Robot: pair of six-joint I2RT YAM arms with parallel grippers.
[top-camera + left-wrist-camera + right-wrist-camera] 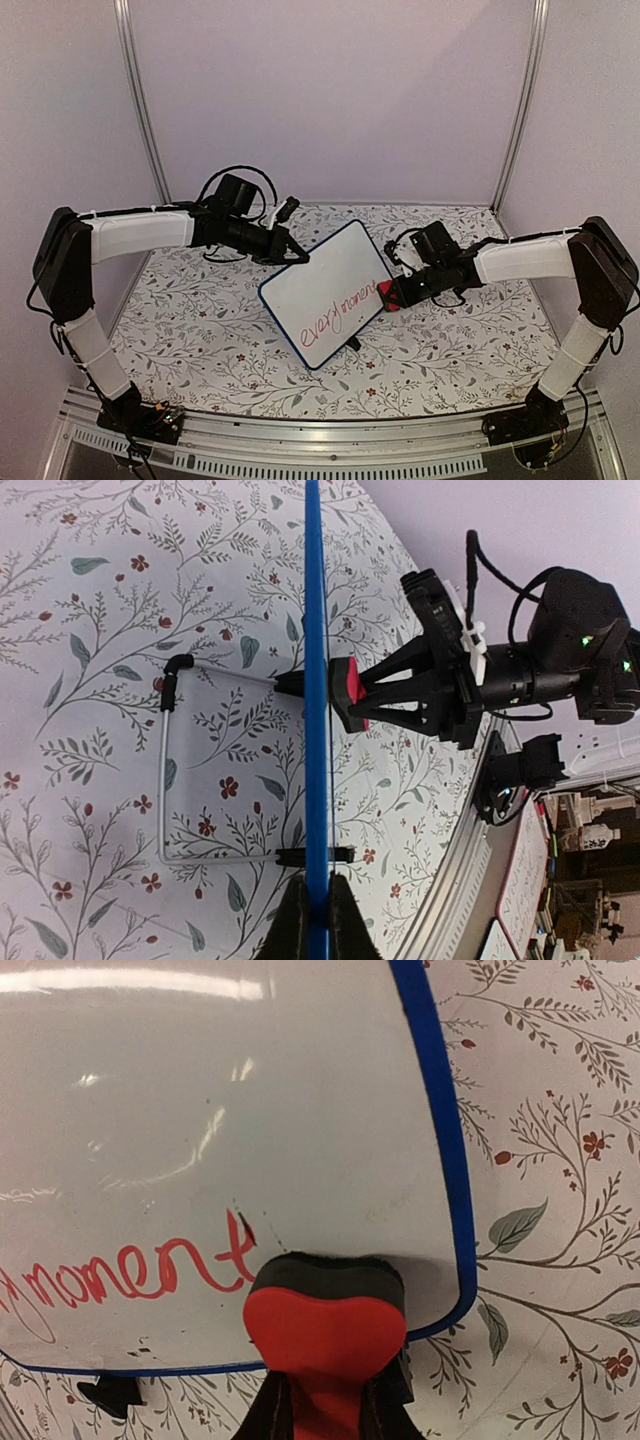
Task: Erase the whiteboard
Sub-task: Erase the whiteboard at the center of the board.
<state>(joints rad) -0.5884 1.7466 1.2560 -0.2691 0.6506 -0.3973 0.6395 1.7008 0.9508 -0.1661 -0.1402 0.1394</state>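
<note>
At centre, one whiteboard [325, 290] (left tool [298, 256] clamps it); right tool [389, 292] clamps one eraser [325, 1330].

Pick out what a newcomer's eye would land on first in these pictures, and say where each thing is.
A blue-framed whiteboard stands propped at the middle of the flowered table, with red handwriting running along its lower edge. The left end effector pinches its far-left edge, while the right end effector holds a red eraser against the board's right side, at the end of the writing.
</note>
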